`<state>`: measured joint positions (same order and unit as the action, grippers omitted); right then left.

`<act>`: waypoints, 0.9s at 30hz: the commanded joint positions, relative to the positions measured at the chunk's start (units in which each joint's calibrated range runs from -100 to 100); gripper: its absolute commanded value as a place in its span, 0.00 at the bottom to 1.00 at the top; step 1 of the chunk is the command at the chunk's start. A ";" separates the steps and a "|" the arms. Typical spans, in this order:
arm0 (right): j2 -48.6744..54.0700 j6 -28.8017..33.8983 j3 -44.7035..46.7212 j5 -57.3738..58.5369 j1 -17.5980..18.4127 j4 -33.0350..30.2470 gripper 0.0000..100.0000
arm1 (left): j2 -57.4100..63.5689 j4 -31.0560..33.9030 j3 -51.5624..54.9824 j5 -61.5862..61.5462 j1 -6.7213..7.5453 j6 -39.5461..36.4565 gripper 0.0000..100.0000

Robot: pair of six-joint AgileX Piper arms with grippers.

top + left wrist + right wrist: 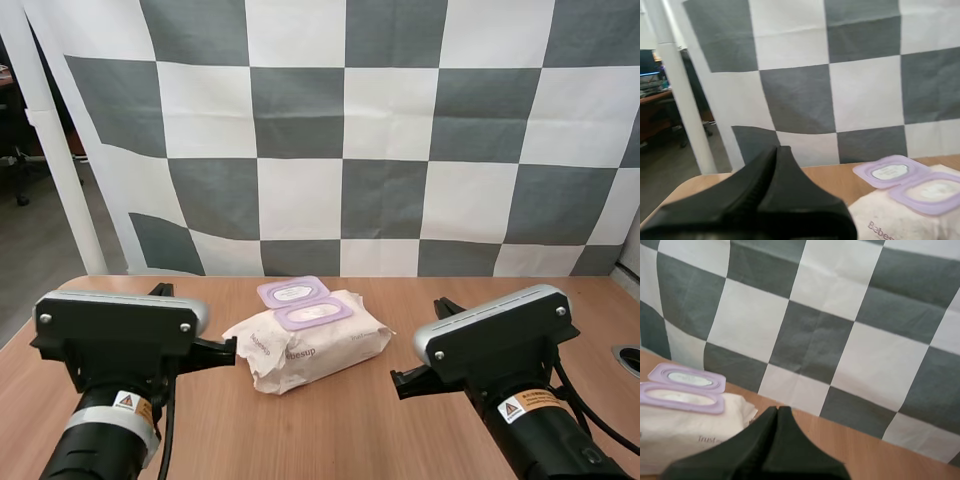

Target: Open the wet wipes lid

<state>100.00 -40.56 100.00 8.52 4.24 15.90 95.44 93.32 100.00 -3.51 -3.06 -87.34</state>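
Wet wipes pack [310,345] lies on the surface [350,430] between both arms, its purple lid [293,291] flipped back. Left claw [777,155] and right claw [777,412] are closed, empty. Opening appears complete; next move calls only for staying clear

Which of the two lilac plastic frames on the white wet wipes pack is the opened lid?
The farther lilac frame, folded back past the white pack's rear edge. The nearer frame lies flat on the pack's top.
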 commanded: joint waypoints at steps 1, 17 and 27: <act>0.00 2.93 0.00 3.60 -0.22 0.05 0.00 | 0.05 -3.03 0.00 -5.67 -0.33 0.55 0.00; 0.00 9.49 0.00 23.40 -1.61 -1.44 0.00 | 0.68 -72.28 0.00 -24.47 -0.44 59.36 0.00; 0.00 11.50 0.00 24.51 -2.10 -1.67 0.00 | 1.76 -77.04 0.00 -24.83 -0.20 62.24 0.00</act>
<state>100.00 -29.14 100.00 32.95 2.17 14.29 97.22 49.15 100.00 -28.62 -3.37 -52.31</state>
